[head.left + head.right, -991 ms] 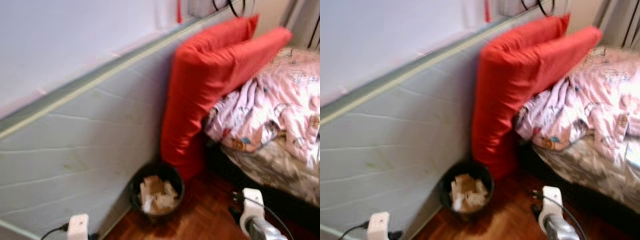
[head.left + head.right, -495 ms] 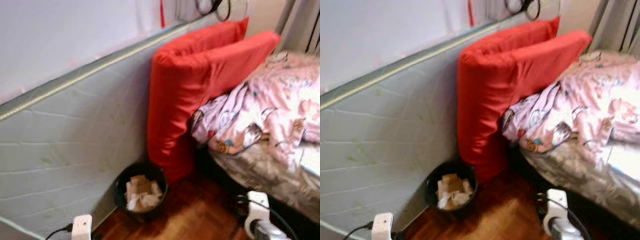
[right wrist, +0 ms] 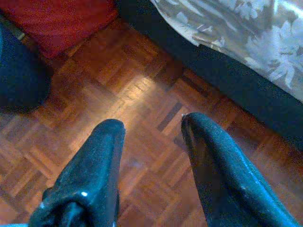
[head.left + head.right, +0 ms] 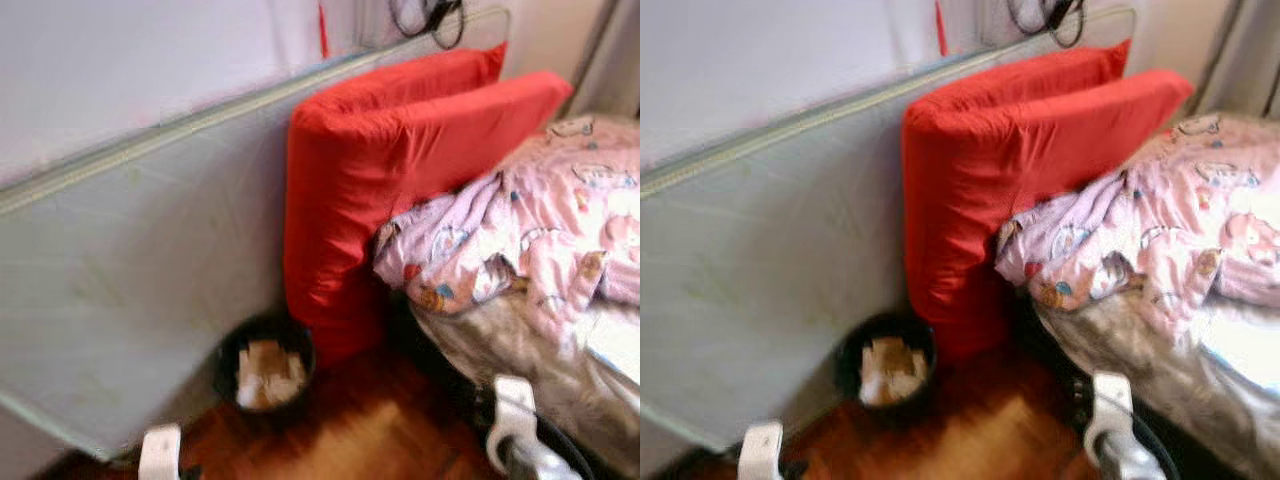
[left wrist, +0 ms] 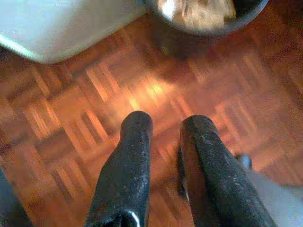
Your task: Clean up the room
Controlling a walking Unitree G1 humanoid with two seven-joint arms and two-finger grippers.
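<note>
while both the left gripper (image 5: 165,124) and right gripper (image 3: 151,124) are held parted and empty above the parquet floor (image 3: 142,94), a black bin (image 4: 264,360) of paper scraps is seen beside a folded red cushion (image 4: 400,170).

Left gripper (image 5: 165,124): two long black fingers, rough speckled surface, rounded tips. Right gripper (image 3: 152,126): same black fingers, glossier. White wrist blocks, black cable on right wrist (image 4: 512,420).

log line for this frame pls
scene: bin of paper beside folded red cushion | left gripper: open, empty, above floor | right gripper: open, empty
</note>
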